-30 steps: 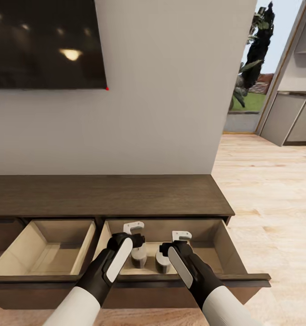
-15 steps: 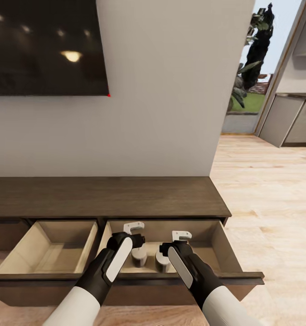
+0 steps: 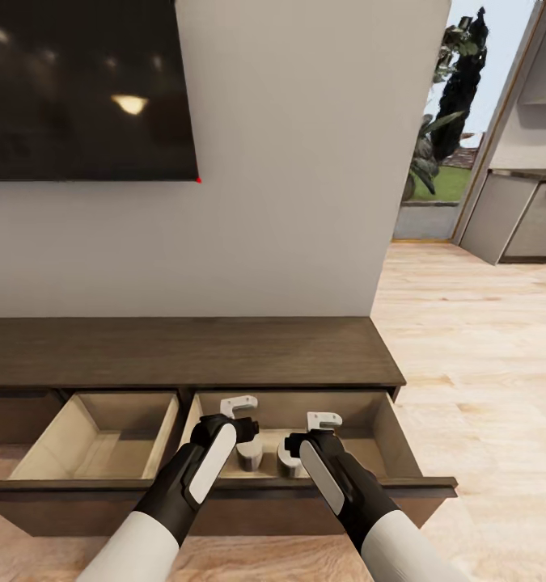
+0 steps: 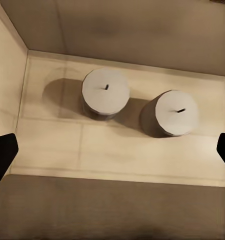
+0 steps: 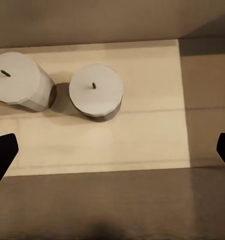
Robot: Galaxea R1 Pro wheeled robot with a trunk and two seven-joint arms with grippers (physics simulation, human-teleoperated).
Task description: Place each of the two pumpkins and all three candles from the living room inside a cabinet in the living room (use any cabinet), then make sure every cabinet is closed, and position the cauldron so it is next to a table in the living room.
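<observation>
Candles: two of them stand upright on the pale floor of the cabinet's [image 3: 184,352] right-hand open drawer [image 3: 402,449], one [image 4: 106,92] toward 9 o'clock, the other [image 4: 176,112] just beside it toward 3 o'clock, apart but close. My left gripper [image 3: 242,414] and right gripper [image 3: 319,428] hang over that drawer, jaws released and spread wide, grasping nothing; in each wrist view only the dark fingertips [image 4: 2,155] show at the picture's edges.

What I judge could go wrong: if I drop a wrist while pulling out, a finger could clip a candle and tip it against its neighbour, or knock it toward the drawer's front lip. Pushing the drawer shut with an arm inside would jam it on the wrist. A hard shove might also topple the candles.

Room: the drawer's back wall is at 12 o'clock, its side walls at 9 and 3, and the front lip at 6, under my forearms. Upward is free. The left drawer [image 3: 103,436] at 9 o'clock is also open, so both need closing. Bare wooden floor [image 3: 483,364] stretches toward 3 o'clock.
</observation>
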